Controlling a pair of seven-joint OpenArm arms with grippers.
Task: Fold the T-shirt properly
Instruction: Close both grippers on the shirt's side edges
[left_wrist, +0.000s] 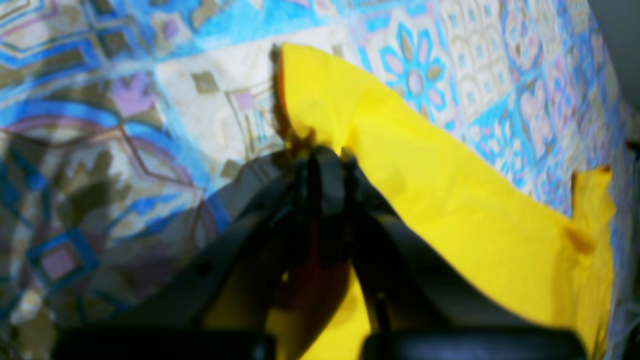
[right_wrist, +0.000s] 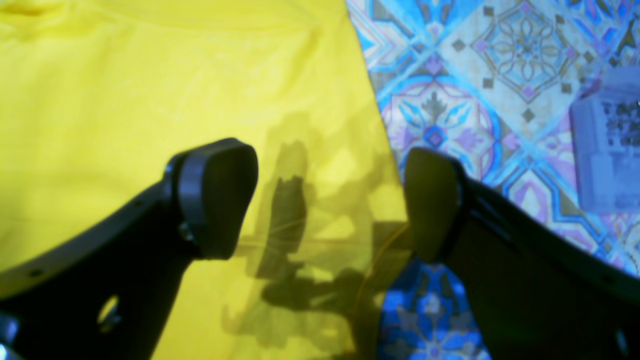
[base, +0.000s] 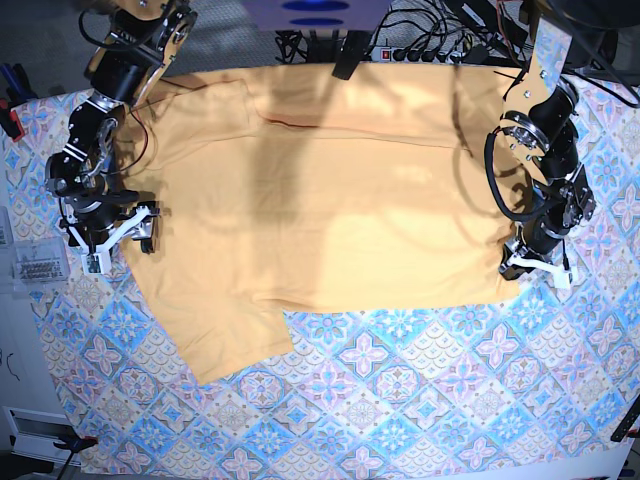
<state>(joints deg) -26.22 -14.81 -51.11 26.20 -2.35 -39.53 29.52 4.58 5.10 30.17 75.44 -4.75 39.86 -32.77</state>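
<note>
No brand, label or legible writing shows on anything in view. The T-shirt (base: 320, 190) lies spread flat on the table, over a blue-and-pink tile-patterned cloth (base: 400, 400). Its long axis runs across the base view, with one sleeve (base: 225, 340) jutting toward the near edge on that view's left and the hem end toward the right.

The left gripper (left_wrist: 320, 155) sits at the shirt's hem corner on the base view's right, its jaws pressed together and pinching a fold of the yellow fabric, which rises in a small peak from the patterned cloth. The right gripper (right_wrist: 330, 200) hangs low at the shirt's opposite edge, jaws spread wide: one fingertip (right_wrist: 215, 195) is over the fabric, the other over the cloth just past the shirt's edge, with the edge between them.

A clear plastic box (base: 35, 265) rests beside the right arm, off the shirt. Cables and a power strip (base: 420, 50) lie along the far side of the table.
</note>
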